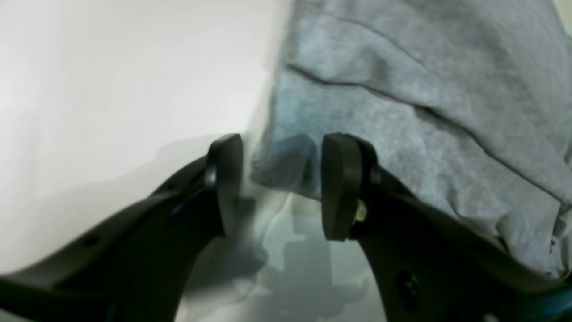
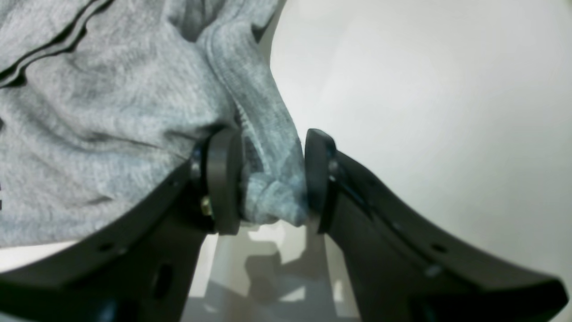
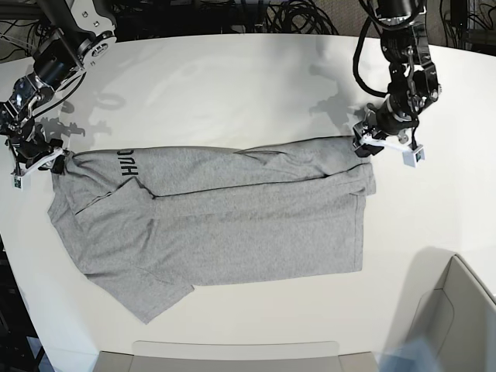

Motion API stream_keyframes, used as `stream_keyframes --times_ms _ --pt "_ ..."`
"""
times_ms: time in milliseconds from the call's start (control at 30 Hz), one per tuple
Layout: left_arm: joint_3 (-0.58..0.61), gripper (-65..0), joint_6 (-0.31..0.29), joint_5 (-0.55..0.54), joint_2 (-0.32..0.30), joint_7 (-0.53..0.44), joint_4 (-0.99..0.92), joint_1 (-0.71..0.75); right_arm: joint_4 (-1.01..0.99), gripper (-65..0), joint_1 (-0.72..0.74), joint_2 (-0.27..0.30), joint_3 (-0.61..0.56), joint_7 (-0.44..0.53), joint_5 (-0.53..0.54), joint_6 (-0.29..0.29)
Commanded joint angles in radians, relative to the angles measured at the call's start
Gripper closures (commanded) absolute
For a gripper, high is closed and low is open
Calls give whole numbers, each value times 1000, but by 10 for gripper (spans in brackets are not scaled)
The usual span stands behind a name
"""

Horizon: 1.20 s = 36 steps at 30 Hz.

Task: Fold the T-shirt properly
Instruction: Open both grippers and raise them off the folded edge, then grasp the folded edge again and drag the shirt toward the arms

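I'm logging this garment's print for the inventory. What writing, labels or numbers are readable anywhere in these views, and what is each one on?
"HUO", or letters close to that: black block capitals on the grey T-shirt, on the folded-over strip near its left end in the base view, turned sideways and partly hidden by the fold, so the reading is uncertain.
Both wrist views show only plain grey fabric, with no readable text.
Nothing else carries legible writing.

Both arms are black, with silver-grey joint housings near the upper links and bundles of black cable looping alongside them. Each end effector [image 1: 281, 185] [image 2: 275, 179] carries two curved matte-black fingers ending in flat, rounded pads [image 2: 223, 183]. Small screw holes dot the fingers, and a brass-coloured fastener sits behind one pad. White camera mounts [image 3: 407, 151] cap the wrists.
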Motion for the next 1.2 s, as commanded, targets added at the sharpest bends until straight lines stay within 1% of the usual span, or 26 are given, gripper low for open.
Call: stream_keyframes --times_ms 0,100,200,233,267,333,400,467,567,633,733,833,933,1033,1067,1167 --pt "-3 -296 -4 2 -11 -3 -4 -4 -4 -226 -5 10 -2 -73 -55 16" --pt "6 -296 -10 1 -11 -3 -33 -24 -6 -226 -5 10 -4 -73 -55 16" --pt "6 -291 -67 1 -6 1 -65 -38 -6 -225 -16 7 -18 -73 -57 16" --pt "6 -276 -81 1 -5 1 -78 -39 -6 -222 -18 5 -42 -73 -57 16" --pt "6 -249 -95 1 -5 1 -90 -39 -4 -211 -19 5 -71 -73 -57 16" --pt "6 -174 -104 1 -6 6 -107 -39 -1 -158 -39 -1 -113 -73 -47 16" --pt "6 -72 -104 2 -6 7 -113 -39 3 -78 -42 -15 -119 -73 -52 16" --pt "6 0 -104 2 -9 10 -113 -39 3 -5 -42 -16 -117 -74 -54 16" --pt "2 0 -104 -2 -11 10 -108 -32 5 0 -45 -6 -117 -117 -52 16" --pt "-3 0 -104 -2 -15 10 -107 -30 16 0 -45 19 -116 -149 -46 16" --pt "-3 0 -104 -4 -65 10 -107 0 62 0 -47 33 -67 -186 -49 16" --pt "-4 0 -105 -2 -78 10 -75 23 114 0 -79 34 -65 -206 -49 16" --pt "-6 0 -105 -2 -103 10 -13 71 161 0 -114 23 -65 -208 -54 16" --pt "-6 0 -105 -2 -112 10 19 100 189 0 -159 -10 -57 -208 -54 16" --pt "-6 0 -105 -2 -130 10 19 112 209 0 -179 -23 -57 -208 -54 16" --pt "-6 0 -105 -2 -150 9 17 149 267 0 -242 -70 -57 -208 -54 16"
